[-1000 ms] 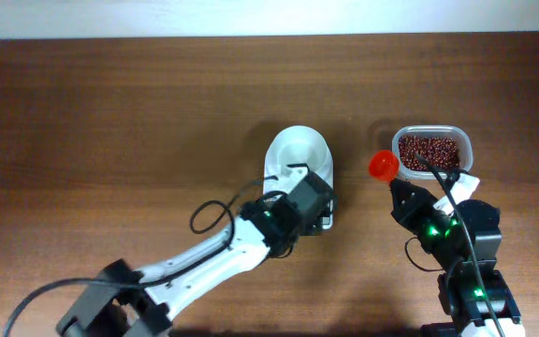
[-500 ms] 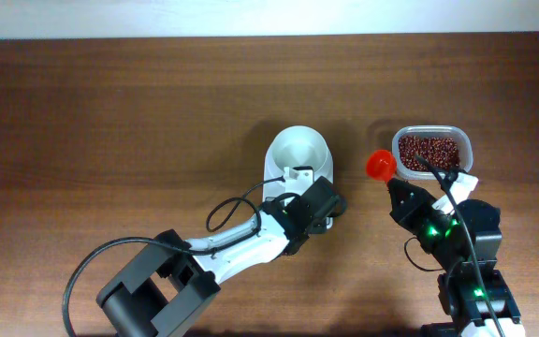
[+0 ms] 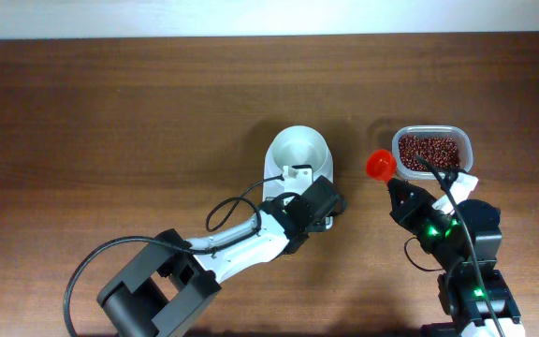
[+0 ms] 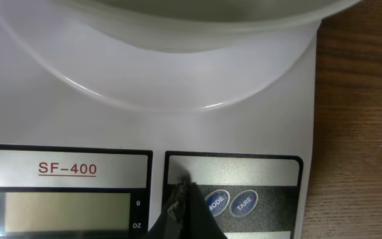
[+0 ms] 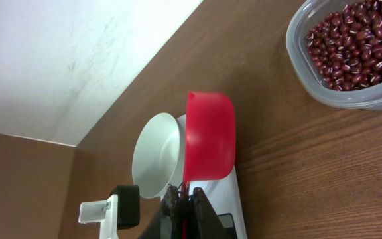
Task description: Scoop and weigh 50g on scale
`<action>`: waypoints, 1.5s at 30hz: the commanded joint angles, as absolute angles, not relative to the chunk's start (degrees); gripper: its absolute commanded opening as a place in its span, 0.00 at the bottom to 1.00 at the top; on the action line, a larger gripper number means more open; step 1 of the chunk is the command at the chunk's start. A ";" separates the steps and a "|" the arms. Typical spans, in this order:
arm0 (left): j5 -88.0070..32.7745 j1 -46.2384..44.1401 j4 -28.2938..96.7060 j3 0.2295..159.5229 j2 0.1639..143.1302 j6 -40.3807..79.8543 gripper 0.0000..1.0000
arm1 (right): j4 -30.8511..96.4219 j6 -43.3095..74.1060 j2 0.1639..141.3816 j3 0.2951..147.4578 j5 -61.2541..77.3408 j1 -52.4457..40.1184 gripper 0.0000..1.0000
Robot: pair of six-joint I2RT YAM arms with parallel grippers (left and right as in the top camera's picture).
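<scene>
Beans [image 5: 357, 46] fill the tub [image 5: 360, 99]; right end effector [image 5: 184, 197] clamps the scoop [image 5: 209, 136], left end effector [image 4: 183, 190] closed.

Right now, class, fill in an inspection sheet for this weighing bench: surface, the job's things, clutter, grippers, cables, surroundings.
Surface: brown wooden table, no spills seen.
Job's things: white scale mid-table, its bowl empty and its display blank. The beans are in a clear tub to the right. A red scoop is held between the tub and the scale.
Clutter: nothing seen.
Grippers: left gripper shut, tip at the scale's button panel. Right gripper shut on the scoop.
Cables: black cable looped beside the left arm, and another across the tub's near edge.
Surroundings: pale wall behind the table.
</scene>
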State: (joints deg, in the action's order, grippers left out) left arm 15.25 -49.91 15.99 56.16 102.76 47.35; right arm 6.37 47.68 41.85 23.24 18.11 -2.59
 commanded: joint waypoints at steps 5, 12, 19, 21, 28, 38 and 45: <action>13.72 -50.11 16.21 56.51 105.25 48.16 0.00 | 6.15 47.33 41.85 23.92 18.87 -2.17 0.04; 13.39 -50.11 15.81 56.60 106.26 48.58 0.00 | 6.17 47.33 41.85 23.92 18.87 -2.17 0.04; 12.93 -50.11 27.99 57.12 91.37 48.05 0.00 | 6.15 47.35 41.85 23.92 18.90 -2.17 0.04; 13.37 -49.98 28.01 57.12 83.77 39.35 0.00 | 6.15 47.35 41.85 23.92 19.07 -2.17 0.04; 13.28 -35.73 36.97 57.12 71.37 36.77 0.00 | 6.15 47.35 41.85 23.92 19.05 -2.17 0.04; 13.28 -29.67 39.70 57.12 62.13 19.64 0.99 | 6.17 47.37 41.85 23.92 32.21 -2.17 0.04; 13.28 -29.67 42.54 57.10 62.13 19.64 0.99 | 6.13 63.13 41.85 23.92 44.42 -2.17 0.04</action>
